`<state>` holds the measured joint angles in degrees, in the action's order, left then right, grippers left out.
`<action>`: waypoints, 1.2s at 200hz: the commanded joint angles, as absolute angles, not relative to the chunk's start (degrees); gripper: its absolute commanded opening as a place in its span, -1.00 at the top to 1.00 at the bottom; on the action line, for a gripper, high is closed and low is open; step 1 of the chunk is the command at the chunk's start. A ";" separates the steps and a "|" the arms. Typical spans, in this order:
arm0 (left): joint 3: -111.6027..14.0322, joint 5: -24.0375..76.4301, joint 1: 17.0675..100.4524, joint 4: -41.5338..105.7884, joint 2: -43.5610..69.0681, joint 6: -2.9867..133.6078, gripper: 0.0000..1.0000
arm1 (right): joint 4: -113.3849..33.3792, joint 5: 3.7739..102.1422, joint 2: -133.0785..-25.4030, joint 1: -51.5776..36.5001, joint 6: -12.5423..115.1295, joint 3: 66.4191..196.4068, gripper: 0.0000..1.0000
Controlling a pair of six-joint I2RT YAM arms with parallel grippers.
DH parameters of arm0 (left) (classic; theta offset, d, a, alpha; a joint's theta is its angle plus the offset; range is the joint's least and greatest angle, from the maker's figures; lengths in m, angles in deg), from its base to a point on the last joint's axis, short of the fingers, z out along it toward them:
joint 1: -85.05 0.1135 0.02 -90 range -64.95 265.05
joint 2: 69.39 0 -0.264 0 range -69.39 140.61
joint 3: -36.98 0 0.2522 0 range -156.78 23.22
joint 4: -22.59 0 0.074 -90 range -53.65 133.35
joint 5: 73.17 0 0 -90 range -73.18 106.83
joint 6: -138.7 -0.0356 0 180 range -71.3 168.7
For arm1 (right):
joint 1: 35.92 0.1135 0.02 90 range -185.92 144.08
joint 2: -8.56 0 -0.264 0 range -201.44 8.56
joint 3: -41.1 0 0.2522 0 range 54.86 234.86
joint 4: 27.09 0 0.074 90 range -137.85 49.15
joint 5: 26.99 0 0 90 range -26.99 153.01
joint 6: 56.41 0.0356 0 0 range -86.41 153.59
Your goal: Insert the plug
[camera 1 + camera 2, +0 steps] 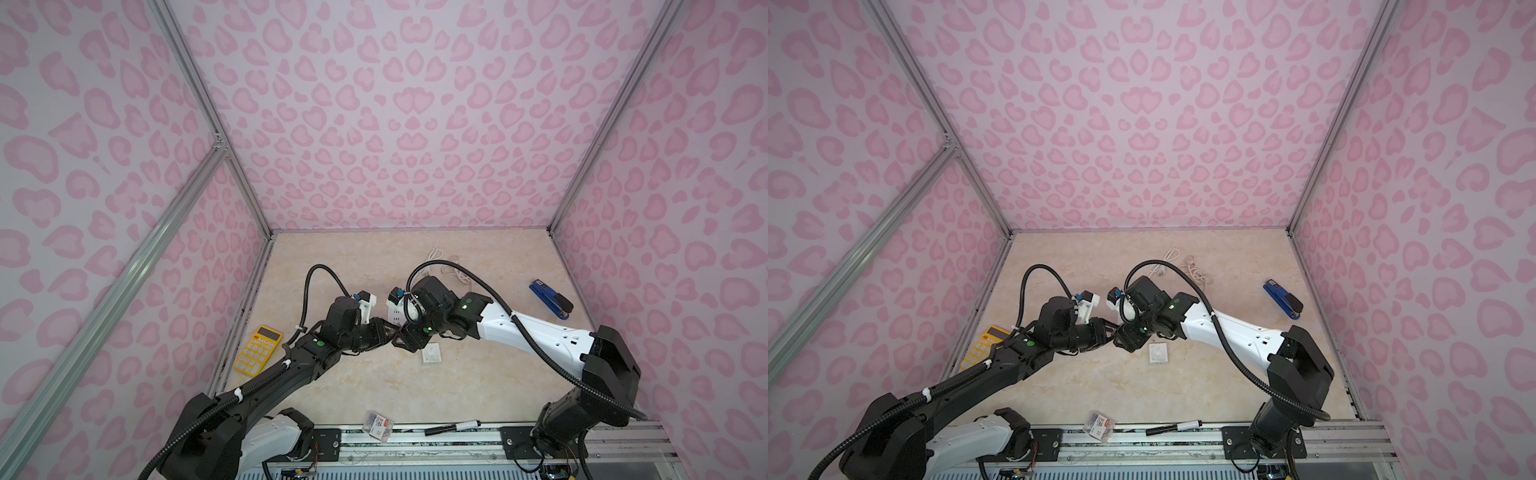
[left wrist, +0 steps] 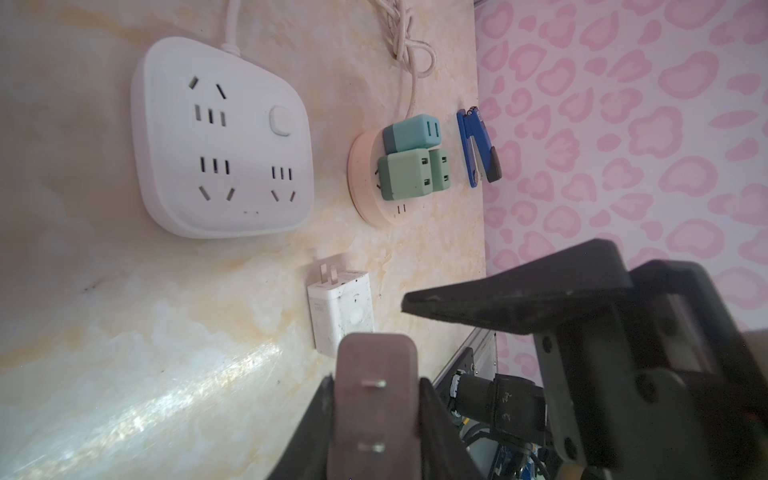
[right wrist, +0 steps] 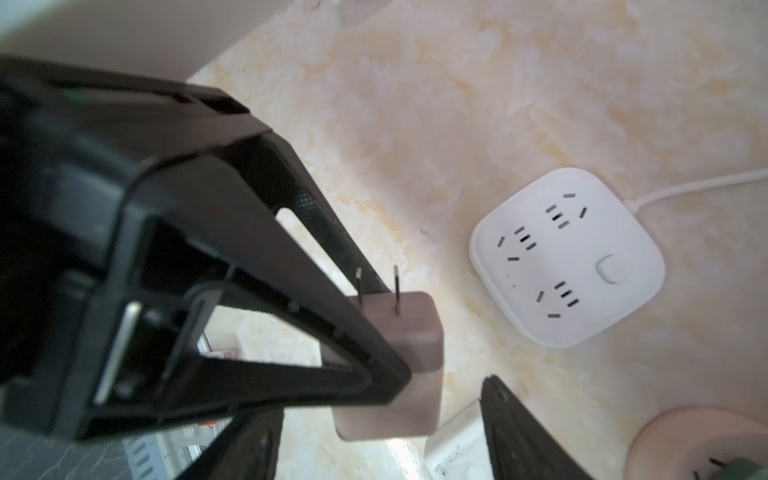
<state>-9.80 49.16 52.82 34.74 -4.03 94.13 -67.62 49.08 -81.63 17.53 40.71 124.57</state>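
A mauve two-pronged plug (image 2: pixel 374 357) is clamped between my left gripper's (image 2: pixel 376 399) fingers, prongs facing out. In the right wrist view the same plug (image 3: pixel 399 332) hangs above the table, with the left gripper's black fingers (image 3: pixel 257 257) across it. My right gripper (image 3: pixel 374 440) is open, its fingers (image 3: pixel 519 424) standing apart on either side of the plug with gaps showing. The white square power strip (image 2: pixel 220 137) (image 3: pixel 567 257) lies flat nearby, all sockets empty. In both top views the two grippers meet mid-table (image 1: pixel 395 336) (image 1: pixel 1115 332), and the plug is hidden there.
A white charger (image 2: pixel 340 307) (image 1: pixel 432 354) lies on the table close under the grippers. A round pink socket (image 2: pixel 365 208) carries green and blue adapters. A blue stapler (image 1: pixel 550 299) sits right, a yellow calculator (image 1: pixel 257 349) left, and a marker (image 1: pixel 453 427) with a small packet (image 1: pixel 378 424) at the front.
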 commanded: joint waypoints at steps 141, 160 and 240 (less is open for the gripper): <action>-4.88 43.55 56.40 14.05 -17.25 140.40 0.93 | -25.75 44.31 -63.75 14.06 48.38 104.90 -0.36; -4.27 43.86 56.40 12.64 -18.46 142.02 0.93 | -23.92 43.60 -64.29 14.00 48.05 104.69 -0.35; -3.94 44.33 56.40 11.47 -21.17 143.89 0.93 | -20.55 41.75 -67.36 13.91 46.86 104.91 -0.28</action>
<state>-4.25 43.76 56.43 15.35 -20.44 142.72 -23.51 43.09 -66.66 13.90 47.46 104.75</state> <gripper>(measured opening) 0.303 0.649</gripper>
